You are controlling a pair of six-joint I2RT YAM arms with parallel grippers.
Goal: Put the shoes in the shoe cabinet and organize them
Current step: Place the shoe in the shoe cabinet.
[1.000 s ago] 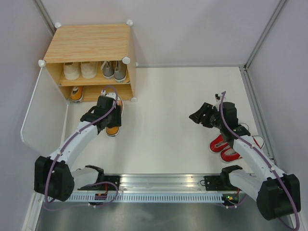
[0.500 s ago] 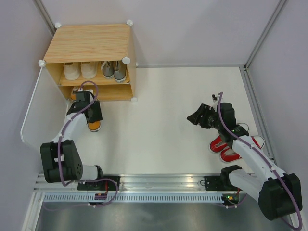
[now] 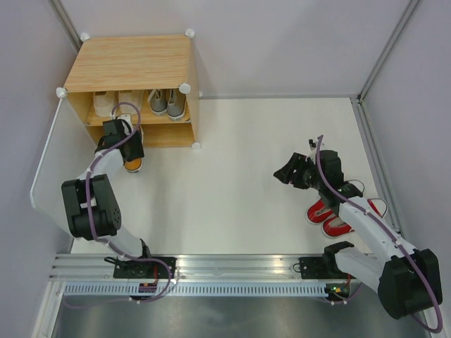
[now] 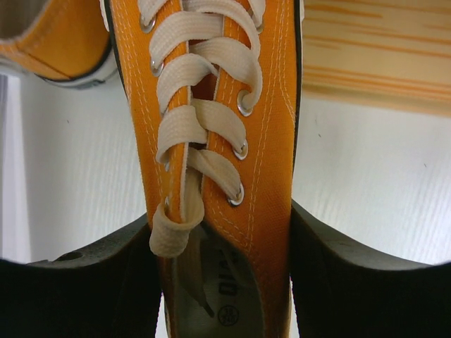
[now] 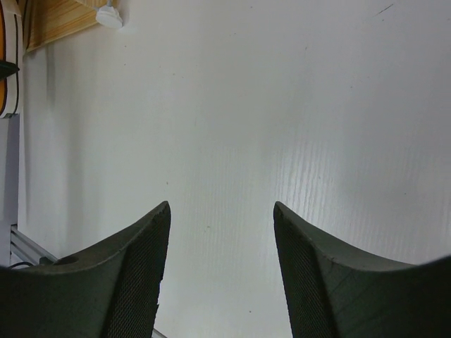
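- Sitting closest of all, a metal rail (image 3: 232, 271) runs along the near edge of the white surface (image 3: 239, 183). Both arms are fixed to it.
- A pair of red shoes (image 3: 323, 210) lies side by side on the right part of the surface. The right arm (image 3: 366, 225) hides part of them.
- A little farther out, the right end effector (image 5: 222, 211) hangs over a bare part of the surface. Its two fingers stand apart, and nothing is between them.
- On the left side, the left arm (image 3: 99, 165) reaches up toward the cabinet (image 3: 134, 63).
- The left end effector (image 4: 222, 232) is squeezing an orange shoe (image 4: 211, 141). One dark finger presses on each side of the shoe, near the hole for the foot and just behind the white laces.
- This orange shoe is right at the front of the cabinet's bottom space, with its toe end pointing at the wood. From above, its heel end shows over the surface. I cannot tell if the shoe is touching the surface.
- A second orange shoe (image 4: 56, 35) is just beside it, on the left in the left wrist view.
- The cabinet stands in the far left corner. Its white door (image 3: 56, 162) is swung open to the left.
- On the middle shelf (image 3: 158, 120) are the cream shoes (image 3: 106, 104) on the left and the grey shoes (image 3: 168, 103) on the right, each pair side by side.
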